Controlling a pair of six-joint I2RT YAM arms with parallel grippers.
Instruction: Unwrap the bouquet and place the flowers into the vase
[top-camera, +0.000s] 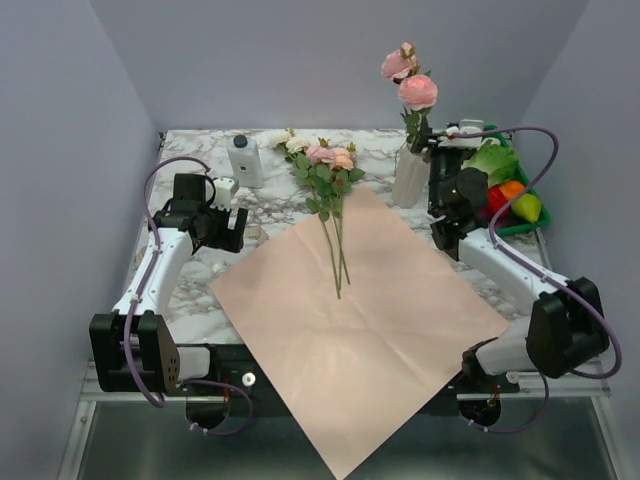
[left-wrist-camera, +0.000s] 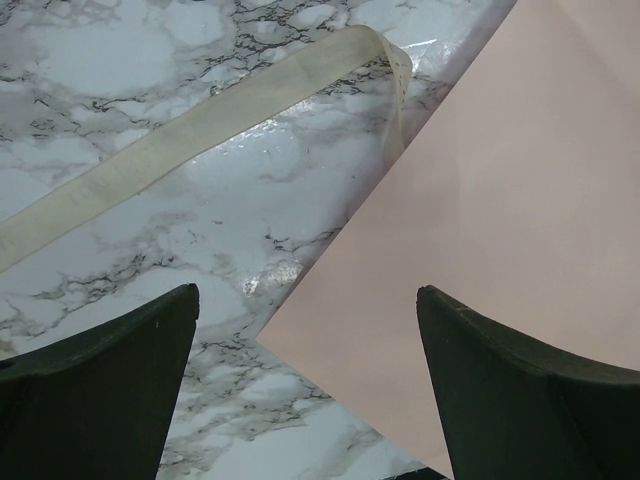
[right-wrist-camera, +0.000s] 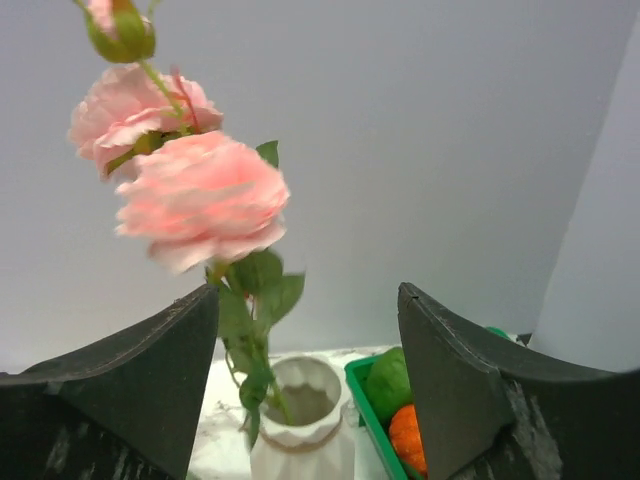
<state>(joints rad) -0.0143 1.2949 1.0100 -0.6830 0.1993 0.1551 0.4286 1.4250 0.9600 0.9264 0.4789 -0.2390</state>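
The white ribbed vase (top-camera: 408, 180) (right-wrist-camera: 302, 425) stands at the back right with a pink rose stem (top-camera: 417, 92) (right-wrist-camera: 200, 195) upright in its mouth. My right gripper (top-camera: 428, 135) (right-wrist-camera: 308, 300) is open just in front of the vase; the stem's leaves pass near its left finger without being gripped. The bouquet is unwrapped: the other flowers (top-camera: 326, 165) lie with their stems on the flat pale pink paper (top-camera: 360, 320) (left-wrist-camera: 500, 200). The cream ribbon (left-wrist-camera: 200, 125) lies loose on the marble. Over the paper's left corner hangs my left gripper (top-camera: 225, 228) (left-wrist-camera: 308, 300), open and holding nothing.
A capped white bottle (top-camera: 244, 160) stands at the back left. A green tray (top-camera: 535, 215) (right-wrist-camera: 362, 400) of vegetables sits right of the vase, close to my right arm. The paper overhangs the table's near edge. Grey walls close in three sides.
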